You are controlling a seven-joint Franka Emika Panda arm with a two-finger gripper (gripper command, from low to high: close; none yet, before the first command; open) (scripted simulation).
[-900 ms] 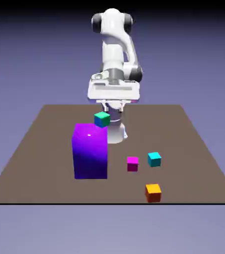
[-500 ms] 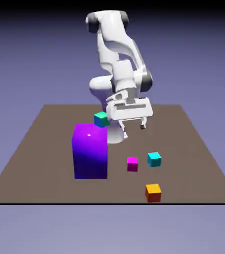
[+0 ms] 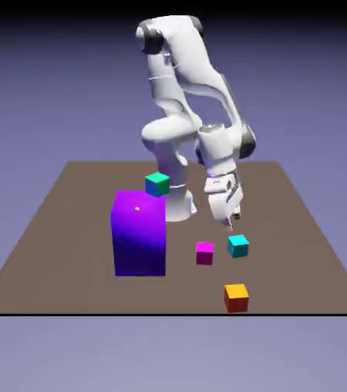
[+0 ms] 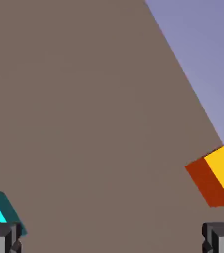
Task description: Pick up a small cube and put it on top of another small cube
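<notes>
The gripper hangs over the bench with its fingers wide apart and holding nothing, and the cyan cube sits on the bench just below it, toward the camera; in the hand view that cube shows beside the left fingertip. Since the earlier frames the gripper has come down and swung toward the exterior view's right, closer to the cyan cube, while the magenta cube, the orange cube and the purple block, with the green cube above it, have stayed put
</notes>
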